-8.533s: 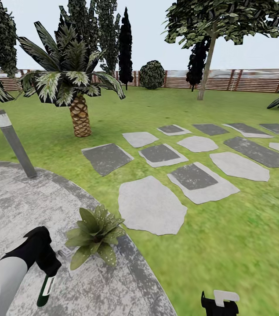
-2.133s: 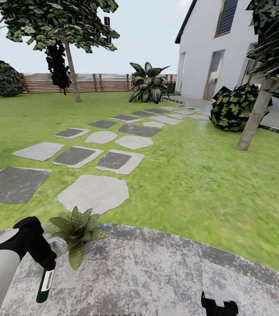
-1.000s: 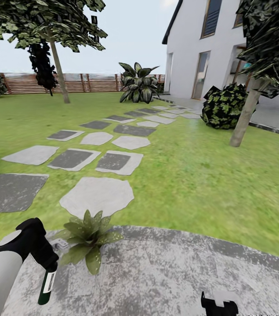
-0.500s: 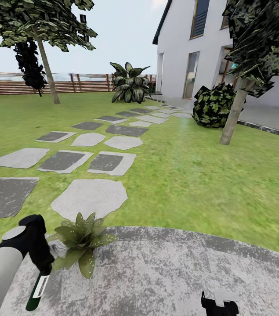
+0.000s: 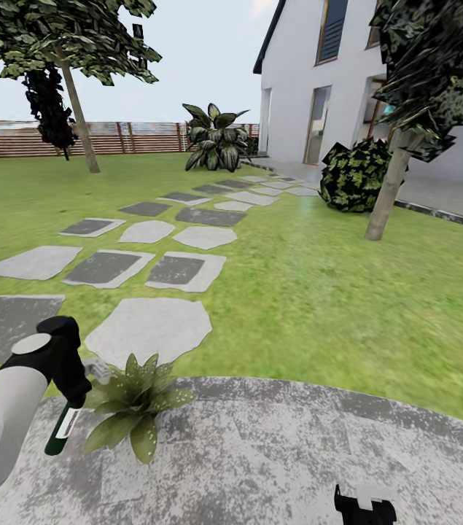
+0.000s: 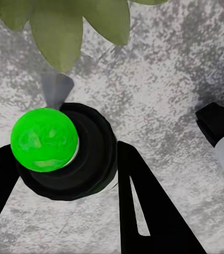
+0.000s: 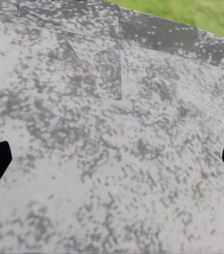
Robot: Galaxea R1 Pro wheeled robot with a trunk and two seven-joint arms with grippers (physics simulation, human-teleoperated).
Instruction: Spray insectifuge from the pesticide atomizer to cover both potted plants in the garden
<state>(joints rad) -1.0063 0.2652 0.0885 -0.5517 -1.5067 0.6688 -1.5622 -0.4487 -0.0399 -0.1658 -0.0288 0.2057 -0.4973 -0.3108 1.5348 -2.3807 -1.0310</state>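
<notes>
Left gripper (image 5: 71, 397) clamps the pesticide atomizer (image 5: 60, 430), tilted, bottle end down over the grey paving (image 5: 282, 452), just beside a potted plant (image 5: 133, 405). Right gripper (image 5: 363, 506) hangs over paving, fingers spread apart.

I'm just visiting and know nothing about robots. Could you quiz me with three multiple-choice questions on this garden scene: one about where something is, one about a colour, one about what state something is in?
1. Where does the potted plant stand?
A. On the grey paving, near its edge with the lawn
B. Beside the house door
C. On a stepping stone

2. What colour is the atomizer bottle?
A. Red
B. Dark green
C. Yellow

3. What is the left tool doing?
A. Hanging open with nothing in it
B. Resting on the ground
C. Closed around the atomizer

Answers: 1 A, its leaves spread over the paving's border. 2 B, dark green with a white label. 3 C, the black fingers flank the bottle.
</notes>
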